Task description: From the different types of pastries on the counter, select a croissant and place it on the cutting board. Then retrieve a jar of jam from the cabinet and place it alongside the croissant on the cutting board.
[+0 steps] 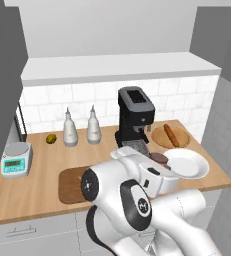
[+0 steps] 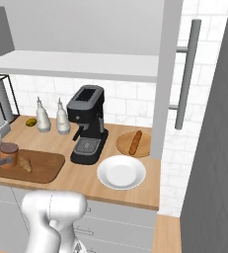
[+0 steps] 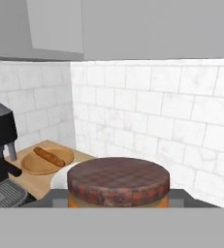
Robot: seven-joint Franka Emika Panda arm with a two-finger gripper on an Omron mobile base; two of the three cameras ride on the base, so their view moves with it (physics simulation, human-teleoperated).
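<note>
Though held, jam jar (image 3: pixel 118 183) within tool (image 3: pixel 118 196)

I'm working in a home kitchen. A long tan wooden counter (image 1: pixel 42 187) runs over grey drawers (image 2: pixel 120 217), backed by white marbled wall tiles (image 1: pixel 177 97) with grey cabinets (image 1: pixel 4 60) hanging above. On the counter I can see a black espresso machine (image 2: pixel 88 123), two white bottles (image 1: pixel 81 127), a small digital kitchen scale (image 1: pixel 16 159), a white plate (image 2: pixel 121 172), a dark cutting board (image 2: pixel 39 168) and a round wooden plate (image 2: pixel 134 144) carrying a stick-shaped pastry (image 2: pixel 134 142).
</note>
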